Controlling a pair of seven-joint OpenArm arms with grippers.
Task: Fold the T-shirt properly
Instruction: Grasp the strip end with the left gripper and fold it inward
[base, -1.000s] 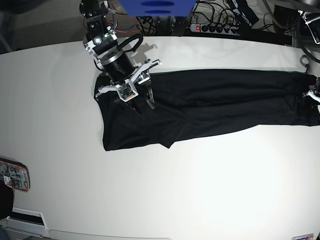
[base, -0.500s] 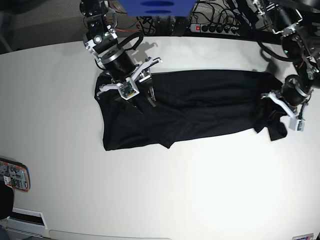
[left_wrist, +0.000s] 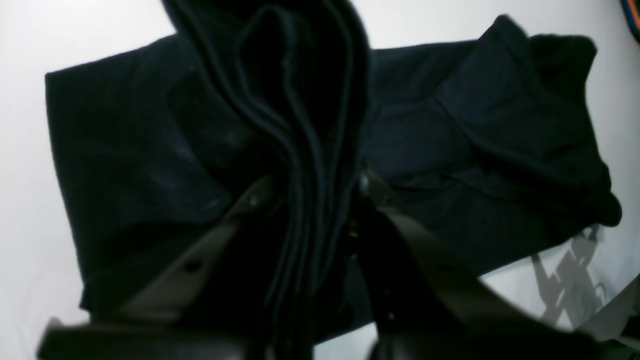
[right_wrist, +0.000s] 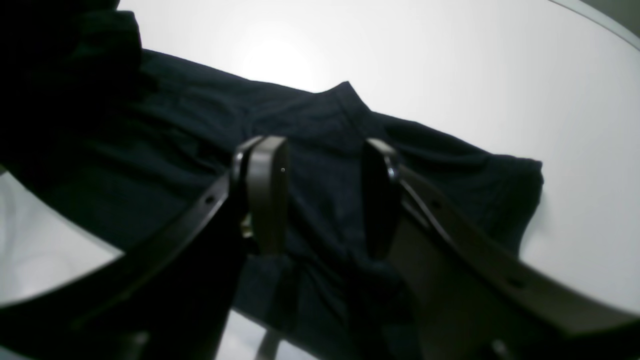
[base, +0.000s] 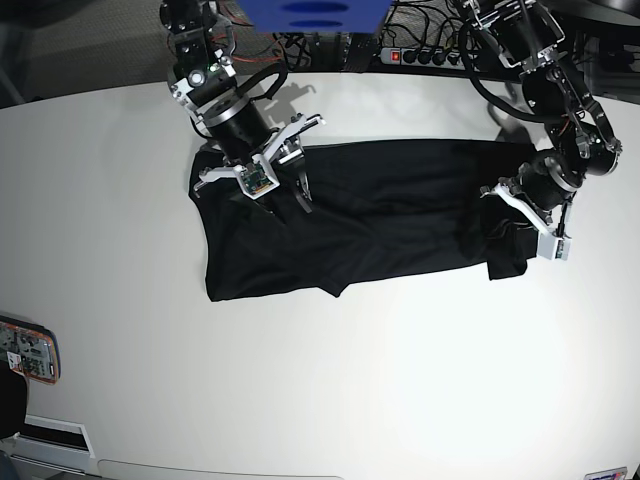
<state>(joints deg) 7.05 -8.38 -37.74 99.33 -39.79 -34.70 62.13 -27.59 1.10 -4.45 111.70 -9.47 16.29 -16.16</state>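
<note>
Two grippers work the T-shirt (base: 370, 215), a long black band lying across the table (base: 330, 380) toward its far edge. The left gripper (base: 512, 222) pinches the bunched end, lifted over the cloth. The right gripper (base: 285, 195), jaws half apart and empty, hovers over the other end. Judged mid-fold: next, lay the held end flat and square.

I was working in a lab: a bare white worktop (base: 330, 380), with a power strip (base: 432, 56) and tangled cables (base: 300, 45) behind the claws.
</note>
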